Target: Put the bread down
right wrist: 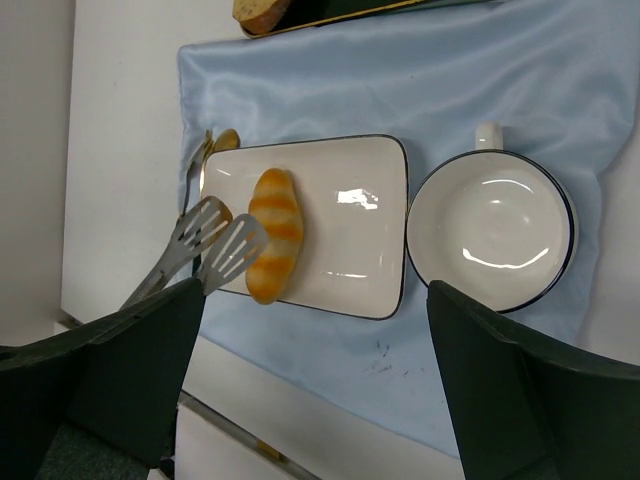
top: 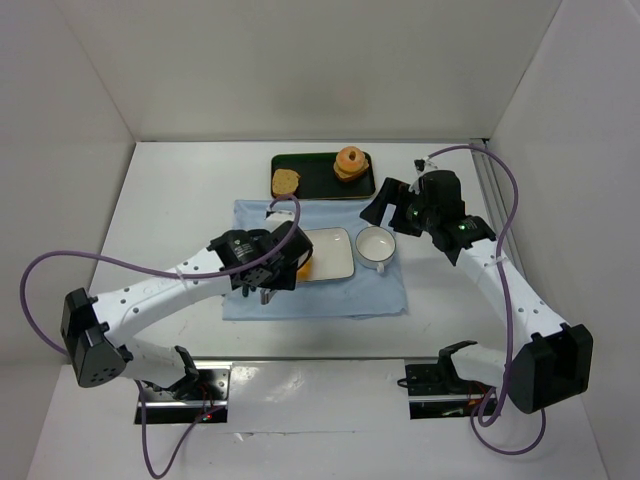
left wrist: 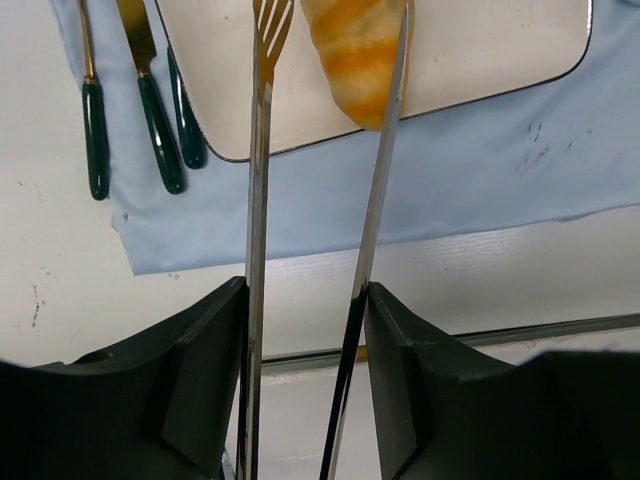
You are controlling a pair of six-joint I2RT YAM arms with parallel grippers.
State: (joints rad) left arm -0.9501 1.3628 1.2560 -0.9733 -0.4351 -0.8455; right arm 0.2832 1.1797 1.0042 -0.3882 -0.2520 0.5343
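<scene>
Lying on the plate [right wrist: 340, 260], the bread [right wrist: 274, 235] is judged light and soft, best pinched mid-length. The tongs [left wrist: 257, 200] are clasped in the left gripper [left wrist: 305, 300]; the right gripper [right wrist: 315, 300] is spread wide.

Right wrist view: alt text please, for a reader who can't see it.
A golden striped bread roll lies on a white rectangular plate on a blue cloth, the slotted heads of metal tongs close beside it. An empty white cup stands next to the plate, and the open right gripper frames the bottom edge.
</scene>
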